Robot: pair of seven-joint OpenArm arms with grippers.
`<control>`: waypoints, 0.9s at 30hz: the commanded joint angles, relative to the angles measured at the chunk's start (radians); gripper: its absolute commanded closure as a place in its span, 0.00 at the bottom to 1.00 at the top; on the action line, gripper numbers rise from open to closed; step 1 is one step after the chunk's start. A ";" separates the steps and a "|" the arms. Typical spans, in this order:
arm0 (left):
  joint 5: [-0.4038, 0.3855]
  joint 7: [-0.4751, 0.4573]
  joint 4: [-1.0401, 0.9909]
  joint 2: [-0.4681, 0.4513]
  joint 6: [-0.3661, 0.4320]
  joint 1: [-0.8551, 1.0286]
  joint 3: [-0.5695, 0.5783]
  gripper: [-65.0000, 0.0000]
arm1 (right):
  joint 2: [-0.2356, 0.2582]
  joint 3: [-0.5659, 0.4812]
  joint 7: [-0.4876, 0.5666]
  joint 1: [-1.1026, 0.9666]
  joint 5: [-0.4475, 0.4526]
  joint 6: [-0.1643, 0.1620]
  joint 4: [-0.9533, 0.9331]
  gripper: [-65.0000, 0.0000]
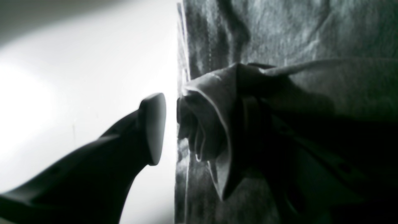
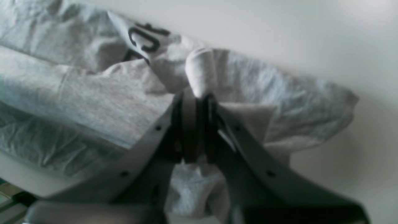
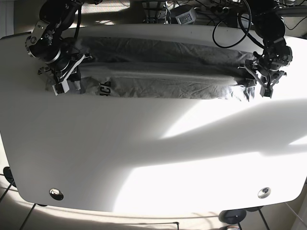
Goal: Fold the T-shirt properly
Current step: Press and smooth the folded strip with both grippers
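The grey T-shirt (image 3: 168,72) lies as a long band across the far part of the white table (image 3: 153,158); black lettering (image 3: 104,89) shows near its left end. My right gripper (image 2: 197,99) is shut on a bunched fold of the T-shirt (image 2: 77,93) at that left end (image 3: 60,85). My left gripper (image 1: 172,124) is at the right end (image 3: 265,87). One finger (image 1: 152,127) stands over bare table. A wide gap with bunched cloth in it separates it from the other finger, which shows dark over the T-shirt (image 1: 211,102).
Cables and a black device (image 3: 184,14) crowd the table's far edge behind the shirt. Two metal grommets (image 3: 56,193) (image 3: 263,192) sit near the front corners. Broad shadows cross the bare white tabletop in front of the shirt.
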 commanded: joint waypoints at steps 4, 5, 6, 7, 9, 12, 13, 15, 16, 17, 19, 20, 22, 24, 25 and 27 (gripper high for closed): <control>0.033 0.017 0.006 -0.017 0.013 -0.001 -0.003 0.53 | 0.022 0.091 0.057 -0.008 -0.009 -0.002 -0.042 0.86; 0.033 0.017 0.006 -0.017 0.013 -0.003 0.000 0.53 | 0.042 0.127 0.057 -0.008 -0.001 -0.002 -0.051 0.71; 0.033 0.017 0.007 -0.017 0.013 -0.003 0.000 0.53 | 0.047 0.162 0.057 -0.009 -0.001 -0.002 -0.051 0.51; 0.032 0.017 0.009 -0.017 0.013 -0.004 0.000 0.53 | 0.049 0.191 0.057 -0.011 -0.001 -0.002 -0.048 0.38; 0.026 0.017 0.018 -0.017 0.012 -0.006 -0.001 0.53 | 0.052 0.249 0.057 -0.011 0.020 -0.002 -0.042 0.17; 0.026 0.020 0.066 -0.017 -0.079 -0.006 -0.004 0.53 | 0.055 0.275 0.049 -0.037 0.157 -0.002 -0.025 0.06; 0.026 0.023 0.095 -0.014 -0.123 -0.006 -0.004 0.53 | 0.061 0.258 0.049 -0.043 0.198 -0.002 -0.022 0.08; 0.026 0.023 0.176 -0.011 -0.185 -0.001 -0.006 0.53 | 0.073 0.193 0.049 -0.046 0.246 -0.002 -0.020 0.11; 0.026 0.023 0.213 -0.006 -0.185 0.002 -0.006 0.53 | 0.076 0.157 0.049 -0.044 0.247 -0.002 -0.020 0.14; 0.026 0.023 0.241 0.012 -0.185 0.002 -0.006 0.53 | 0.078 0.130 0.049 -0.043 0.246 -0.002 -0.022 0.17; 0.026 0.023 0.268 0.037 -0.185 0.002 -0.006 0.53 | 0.081 0.073 0.055 -0.041 0.246 -0.002 -0.025 0.25; 0.026 0.023 0.268 0.045 -0.185 0.003 -0.006 0.53 | 0.081 0.051 0.055 -0.041 0.244 -0.002 -0.027 0.29; 0.029 0.023 0.259 0.049 -0.185 0.003 -0.001 0.53 | 0.081 0.024 0.055 -0.043 0.244 -0.002 -0.027 0.36; 0.033 0.023 0.214 0.072 -0.185 0.003 -0.004 0.53 | 0.084 -0.024 0.055 -0.054 0.244 -0.002 -0.027 0.43; 0.033 0.023 0.198 0.071 -0.185 0.003 -0.004 0.53 | 0.084 -0.032 0.055 -0.060 0.240 -0.002 -0.034 0.44; 0.033 0.020 0.148 0.069 -0.185 0.003 -0.004 0.53 | 0.084 -0.035 0.055 -0.069 0.185 -0.002 -0.050 0.45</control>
